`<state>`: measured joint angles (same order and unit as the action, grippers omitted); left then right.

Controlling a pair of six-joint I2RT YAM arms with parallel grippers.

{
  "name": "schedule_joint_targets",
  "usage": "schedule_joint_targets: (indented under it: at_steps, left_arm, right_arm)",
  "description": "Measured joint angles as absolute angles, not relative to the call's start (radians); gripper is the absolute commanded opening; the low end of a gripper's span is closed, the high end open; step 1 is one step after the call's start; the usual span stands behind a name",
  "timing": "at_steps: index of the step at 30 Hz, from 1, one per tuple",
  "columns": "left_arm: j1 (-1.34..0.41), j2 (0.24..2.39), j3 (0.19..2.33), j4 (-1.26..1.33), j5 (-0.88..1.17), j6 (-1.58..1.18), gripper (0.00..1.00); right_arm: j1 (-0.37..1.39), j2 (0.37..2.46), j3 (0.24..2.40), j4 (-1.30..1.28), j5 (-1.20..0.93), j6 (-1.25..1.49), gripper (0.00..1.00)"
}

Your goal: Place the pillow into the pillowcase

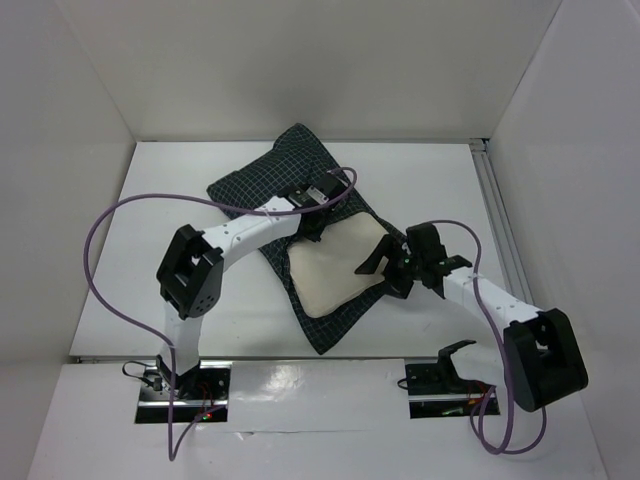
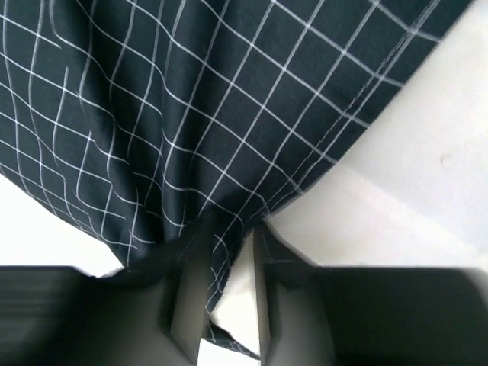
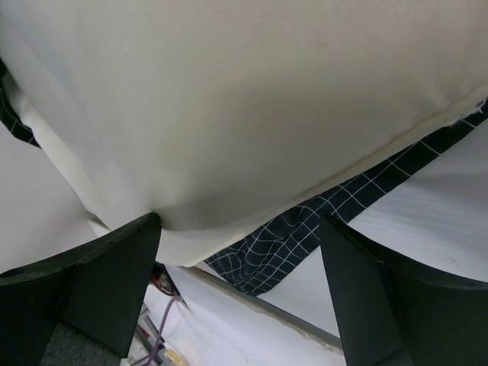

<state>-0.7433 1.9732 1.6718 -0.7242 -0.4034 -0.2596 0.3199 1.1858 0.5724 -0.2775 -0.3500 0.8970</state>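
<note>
Farthest left, the left arm reaches across the bench [image 1: 170, 200], and its claw [image 1: 316, 213] sits on the pillowcase [image 1: 290, 165]. The wrist view shows it clenched. Both fingers [image 2: 181, 305] pinch a gathered fold of checked cloth, which fans out taut above them. That fold may be the top lip of the mouth, but I cannot tell for sure.

The pillowcase lies slantwise, with its long axis running from far left to near right in the top view. The pillow [image 1: 335, 268] rests on its near half, just right of the left claw's pinch. Checked cloth shows under the pillow along its near and right edges. The part of the pillow in view is longer from near left to far right, so it lies crosswise to the cover. Most of its top is bare, and how much is inside the pillowcase is unclear.

Right of that, the right claw [image 1: 384, 266] is at the pillow's right end. It is released, with the jaws spread wide, and the pillow's seamed edge bulges between them unpinched.

So the pillow lies between the two claws, to the left of the right one, and the right arm is the nearer to it. I judge the next move falls to the right claw, which should grip or push that end. That would drive the pillow leftward toward the held cloth, probably turning it into line with the cover.
</note>
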Motion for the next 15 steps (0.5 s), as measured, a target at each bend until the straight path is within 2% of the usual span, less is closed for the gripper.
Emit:
schedule_joint_targets:
  at_steps: [1,2,3,4,7,8,12,15]
  left_arm:
    - [-0.743,1.975,1.676,-0.723,-0.41,-0.26,0.23]
    - [-0.743,1.977,1.676,-0.722,-0.416,-0.26,0.03]
    - [-0.743,1.978,1.679,-0.723,-0.423,-0.259,0.0]
    - [-0.743,1.979,1.682,-0.726,-0.427,-0.259,0.0]
    - [-0.743,1.98,1.691,-0.732,-0.421,-0.257,0.0]
    - [-0.743,1.979,1.692,-0.733,-0.402,-0.257,0.0]
    - [-0.738,1.957,1.692,-0.74,-0.219,-0.238,0.0]
    - [-0.736,1.904,1.693,-0.731,-0.012,-0.239,0.0]
  right_arm:
    - [0.321,1.188,0.563,-0.267,-0.354,0.901,0.89]
    - [0.328,1.195,0.559,-0.255,-0.356,0.908,0.88]
    - [0.331,1.206,0.559,-0.242,-0.356,0.909,0.85]
    - [0.334,1.215,0.559,-0.225,-0.356,0.912,0.77]
    - [0.356,1.264,0.559,-0.174,-0.355,0.92,0.62]
    - [0.358,1.273,0.561,-0.164,-0.355,0.921,0.47]
    - [0.37,1.32,0.604,-0.126,-0.345,0.893,0.0]
    - [0.374,1.382,0.687,-0.135,-0.347,0.862,0.0]
